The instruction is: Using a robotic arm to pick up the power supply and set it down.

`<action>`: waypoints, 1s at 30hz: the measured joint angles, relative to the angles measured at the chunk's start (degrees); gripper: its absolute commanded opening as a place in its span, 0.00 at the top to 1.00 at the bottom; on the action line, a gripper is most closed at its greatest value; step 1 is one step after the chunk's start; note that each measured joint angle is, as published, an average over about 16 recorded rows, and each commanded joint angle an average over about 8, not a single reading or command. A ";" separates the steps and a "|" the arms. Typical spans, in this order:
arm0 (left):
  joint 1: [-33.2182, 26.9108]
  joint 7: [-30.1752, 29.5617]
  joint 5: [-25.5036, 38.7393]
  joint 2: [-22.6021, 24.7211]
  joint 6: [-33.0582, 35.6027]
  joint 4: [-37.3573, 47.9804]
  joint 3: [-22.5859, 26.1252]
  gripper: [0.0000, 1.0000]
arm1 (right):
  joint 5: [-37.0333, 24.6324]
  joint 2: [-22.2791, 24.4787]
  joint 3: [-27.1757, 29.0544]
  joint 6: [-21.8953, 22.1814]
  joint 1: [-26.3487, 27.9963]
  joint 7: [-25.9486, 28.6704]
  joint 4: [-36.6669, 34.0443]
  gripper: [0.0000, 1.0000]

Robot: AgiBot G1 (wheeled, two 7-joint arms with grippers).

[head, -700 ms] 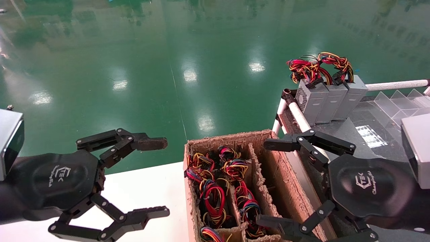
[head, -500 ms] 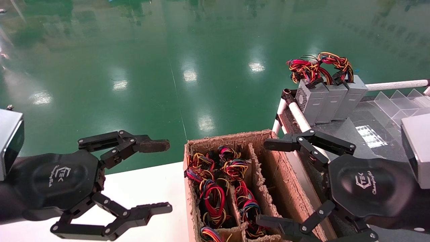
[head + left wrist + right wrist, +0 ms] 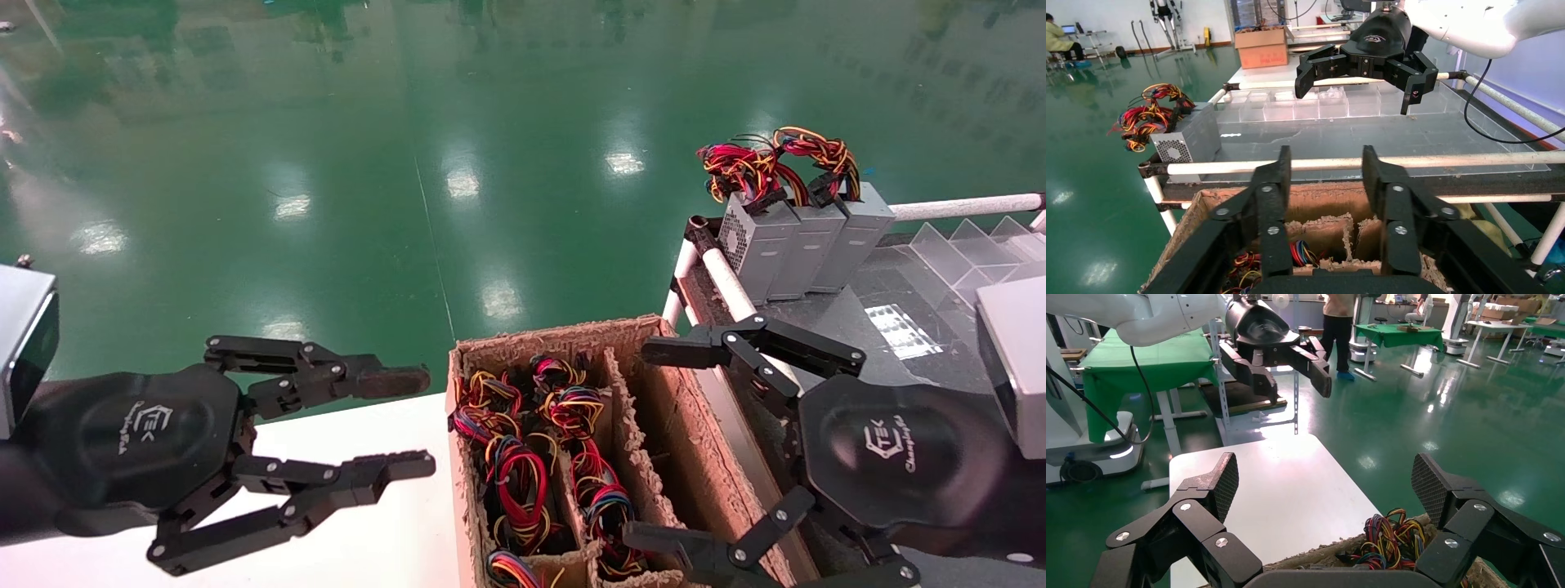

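Three grey power supplies topped by red and yellow wire loops stand side by side on the rack at the right; the left wrist view shows one. More wire bundles fill the left compartments of a cardboard box; the boxes under them are hidden. My right gripper, the all-black one, hangs open over the box's right compartment with nothing between its fingers. It shows again in its own view. My left gripper, with a brownish pad, is closing and holds nothing, just left of the box.
A white table lies under the left gripper. A white pipe rail edges the rack beside the box. Clear plastic dividers stand on the rack's dark top. Green floor lies beyond.
The left gripper's fingers have drawn closer together and its tips have reached a little nearer the box. The right gripper has not moved.
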 measured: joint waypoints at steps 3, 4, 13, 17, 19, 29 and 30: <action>0.00 0.00 0.00 0.00 0.00 0.00 0.00 1.00 | 0.00 0.00 0.00 0.00 0.00 0.00 0.00 0.00; 0.00 0.00 0.00 0.00 0.00 0.00 0.00 1.00 | 0.00 0.00 0.00 0.00 0.00 0.00 0.00 0.00; 0.00 0.00 0.00 0.00 0.00 0.00 0.00 1.00 | 0.00 0.00 0.00 0.00 0.00 0.00 0.00 0.00; 0.00 0.00 0.00 0.00 0.00 0.00 0.00 0.95 | 0.00 0.00 0.00 0.00 0.00 0.00 0.00 0.00; 0.00 0.00 0.00 0.00 0.00 0.00 0.00 0.70 | 0.00 0.00 0.00 0.00 0.00 0.00 0.00 0.00; 0.00 0.00 0.00 0.00 0.00 0.00 0.00 0.00 | 0.00 0.00 0.00 0.00 0.00 0.00 0.00 0.00; 0.00 0.00 0.00 0.00 0.00 0.00 0.00 0.00 | 0.00 0.00 0.00 0.00 0.00 0.00 0.00 0.00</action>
